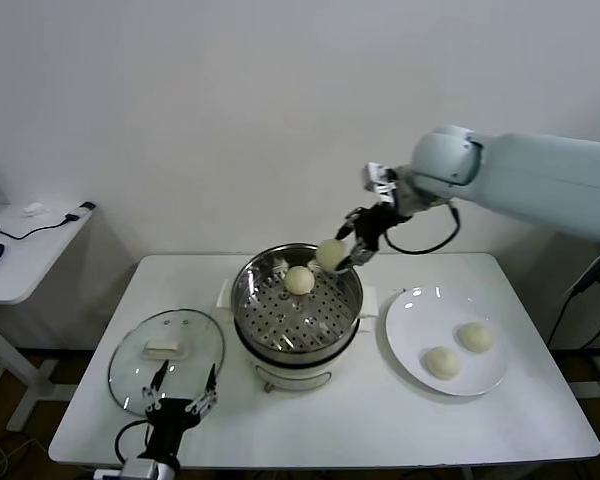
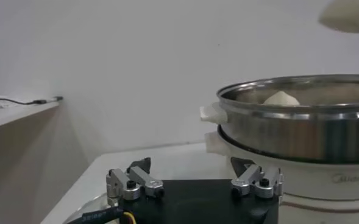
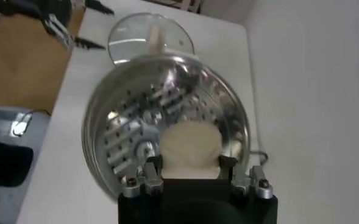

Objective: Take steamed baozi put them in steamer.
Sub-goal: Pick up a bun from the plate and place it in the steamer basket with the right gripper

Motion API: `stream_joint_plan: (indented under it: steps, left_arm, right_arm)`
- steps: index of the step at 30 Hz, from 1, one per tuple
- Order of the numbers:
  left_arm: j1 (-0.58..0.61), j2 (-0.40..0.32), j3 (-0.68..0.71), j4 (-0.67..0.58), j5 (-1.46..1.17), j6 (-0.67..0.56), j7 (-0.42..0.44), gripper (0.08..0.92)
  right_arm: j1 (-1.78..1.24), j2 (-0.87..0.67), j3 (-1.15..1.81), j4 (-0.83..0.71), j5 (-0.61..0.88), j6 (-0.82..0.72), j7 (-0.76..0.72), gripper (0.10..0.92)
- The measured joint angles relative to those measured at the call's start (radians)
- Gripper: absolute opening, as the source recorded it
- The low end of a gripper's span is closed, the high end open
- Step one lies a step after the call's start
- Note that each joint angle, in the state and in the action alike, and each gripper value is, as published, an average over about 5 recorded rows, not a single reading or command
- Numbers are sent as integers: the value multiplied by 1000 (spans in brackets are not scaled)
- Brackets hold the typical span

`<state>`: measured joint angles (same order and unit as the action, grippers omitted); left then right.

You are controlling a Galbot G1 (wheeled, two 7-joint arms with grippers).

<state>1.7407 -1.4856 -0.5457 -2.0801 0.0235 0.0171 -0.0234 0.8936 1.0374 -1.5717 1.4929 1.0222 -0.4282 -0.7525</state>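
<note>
My right gripper (image 1: 342, 256) is shut on a cream-white baozi (image 1: 331, 254) and holds it above the back right rim of the steel steamer (image 1: 270, 345). In the right wrist view the bun (image 3: 188, 148) sits between the fingers (image 3: 153, 165) over the perforated tray (image 3: 127, 131). A second baozi (image 1: 299, 280) lies on the tray at the back. Two more buns (image 1: 475, 336) (image 1: 441, 362) rest on the white plate (image 1: 412, 320) at the right. The left gripper (image 1: 181, 390) hangs open at the table's front left, beside the steamer (image 2: 301, 131).
A glass lid (image 1: 130, 365) with a white handle lies flat on the table left of the steamer, just behind the left gripper. A white side table (image 1: 25, 250) with cables stands further left. The wall is close behind the table.
</note>
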Motion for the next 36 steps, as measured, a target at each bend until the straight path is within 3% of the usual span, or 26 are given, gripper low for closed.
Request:
stream_joint_plan:
  steps: [13, 26, 36]
  left_arm:
    - [-8, 3, 2, 5, 2, 2, 2, 823]
    - [-17, 7, -2, 19, -3, 3, 3, 823]
    - [-17, 6, -2, 15, -1, 4, 3, 823]
  right_arm:
    - [-117, 259, -29, -123, 34, -87, 130, 628]
    - [-235, 375, -37, -249, -14, -112, 184, 632]
    - [-245, 382, -34, -264, -50, -90, 173, 815]
